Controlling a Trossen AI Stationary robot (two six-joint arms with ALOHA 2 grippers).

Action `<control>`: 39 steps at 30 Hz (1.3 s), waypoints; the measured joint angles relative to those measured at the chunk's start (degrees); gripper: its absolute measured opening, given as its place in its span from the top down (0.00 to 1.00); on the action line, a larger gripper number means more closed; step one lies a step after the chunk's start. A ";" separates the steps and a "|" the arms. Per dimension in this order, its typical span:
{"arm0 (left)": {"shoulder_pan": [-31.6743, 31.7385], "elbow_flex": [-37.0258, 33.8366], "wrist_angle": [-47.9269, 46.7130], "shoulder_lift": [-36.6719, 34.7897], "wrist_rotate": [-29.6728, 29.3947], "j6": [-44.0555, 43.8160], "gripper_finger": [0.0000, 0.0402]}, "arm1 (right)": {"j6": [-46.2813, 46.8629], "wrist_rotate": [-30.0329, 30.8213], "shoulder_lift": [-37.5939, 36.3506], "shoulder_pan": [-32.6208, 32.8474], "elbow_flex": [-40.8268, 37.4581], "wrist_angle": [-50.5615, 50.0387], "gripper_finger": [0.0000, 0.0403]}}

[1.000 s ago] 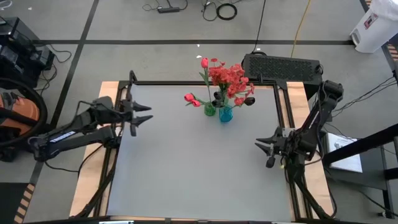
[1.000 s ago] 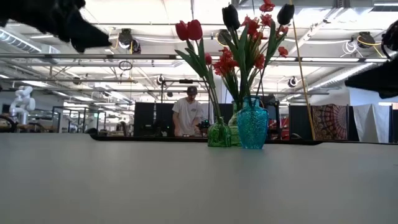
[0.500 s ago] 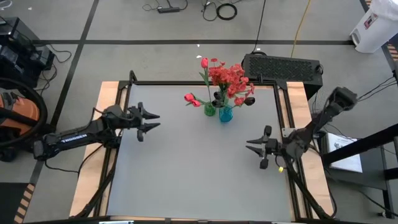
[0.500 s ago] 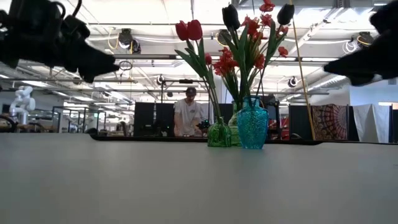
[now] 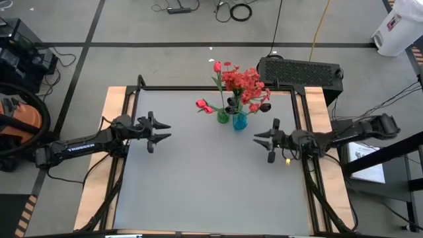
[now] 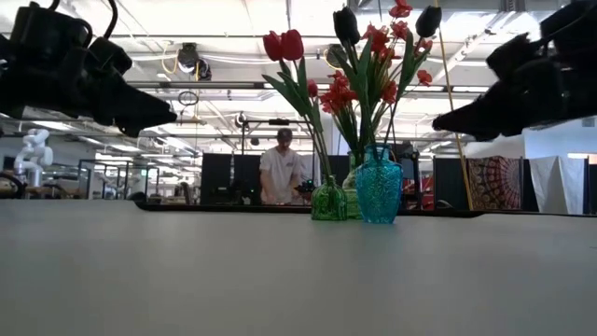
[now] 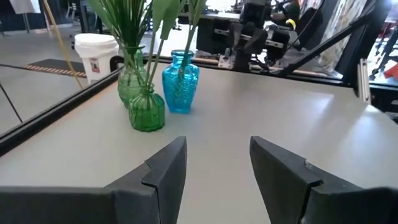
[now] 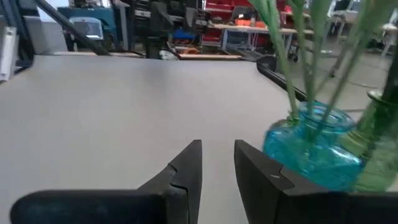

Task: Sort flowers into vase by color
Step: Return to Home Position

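Grey table [image 5: 198,185], person in white shirt [image 6: 278,175] beyond it

We see the flowers standing upright in a tight cluster of small glass vases at the table's [image 5: 198,178] 12 o'clock edge. Pinkish-red tulip buds [image 6: 284,45] rise from the front green vase [image 6: 328,201], one stem drooping toward 9 o'clock. The teal vase [image 6: 378,196] sits just beside it at 4 o'clock, with a second green vase [image 7: 134,74] behind them. Red clustered blossoms [image 5: 243,80] fill the middle, and dark buds [image 6: 346,23] lean out at the sides.
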 joint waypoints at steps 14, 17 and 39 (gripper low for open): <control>0.00 0.00 -3.05 0.00 -13.64 5.83 0.55 | -0.34 0.58 0.02 -13.49 0.02 -12.42 0.79; 0.00 -0.64 -3.53 0.00 -19.00 5.67 0.55 | -0.07 4.78 0.01 -15.20 0.02 -13.42 0.79; 0.07 -0.87 -8.05 0.07 -26.86 5.46 0.55 | 0.82 6.61 0.02 -17.57 0.04 -15.17 0.79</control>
